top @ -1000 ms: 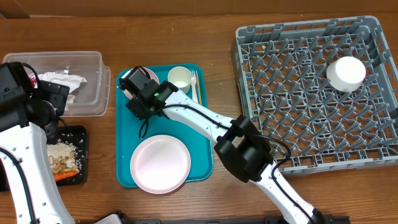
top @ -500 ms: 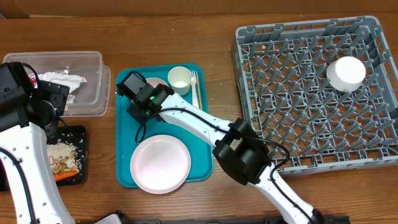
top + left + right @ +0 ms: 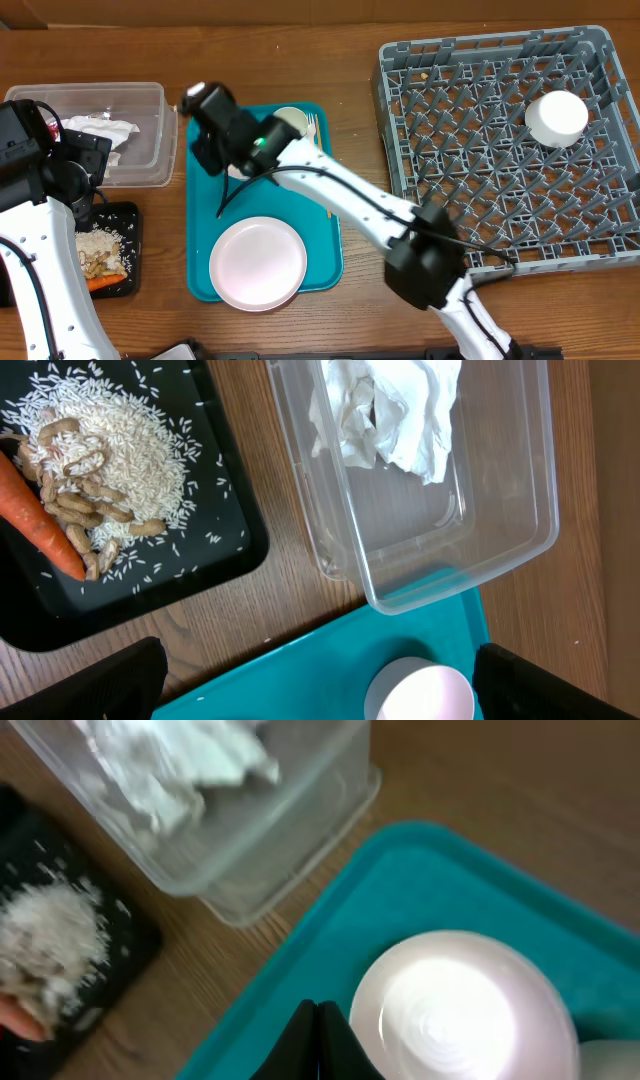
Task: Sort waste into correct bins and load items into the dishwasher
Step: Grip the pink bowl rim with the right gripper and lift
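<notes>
Find right gripper (image 3: 318,1038) above the far left corner of the teal tray (image 3: 400,890), jaws pinched fully together, nothing discernible between the tips; cannot confirm any held scrap. Find left gripper (image 3: 320,675) spread to the full and empty, hovering between black tray (image 3: 225,535) and clear tub (image 3: 540,530). Locate waste as follows: crumpled napkins (image 3: 385,410) in the tub; rice-like scraps (image 3: 120,455) and carrot (image 3: 40,520) on the black tray. Locate dishes as follows: small white bowl (image 3: 465,1010) just beside the right tips; cup (image 3: 290,120), fork (image 3: 314,135) and pink plate (image 3: 258,263) on the teal tray; one bowl (image 3: 557,117) already in the dish rack (image 3: 420,200). Judge main risks: closed tips striking or skating off the small bowl's rim on any descent without reopening; tipping of that bowl from a one-sided pinch; knocking of cup and fork by the forearm stretched across the tray on a swing toward the rack. Note obstructions: cup close beside the small bowl; left gripper crowding the tub side.
</notes>
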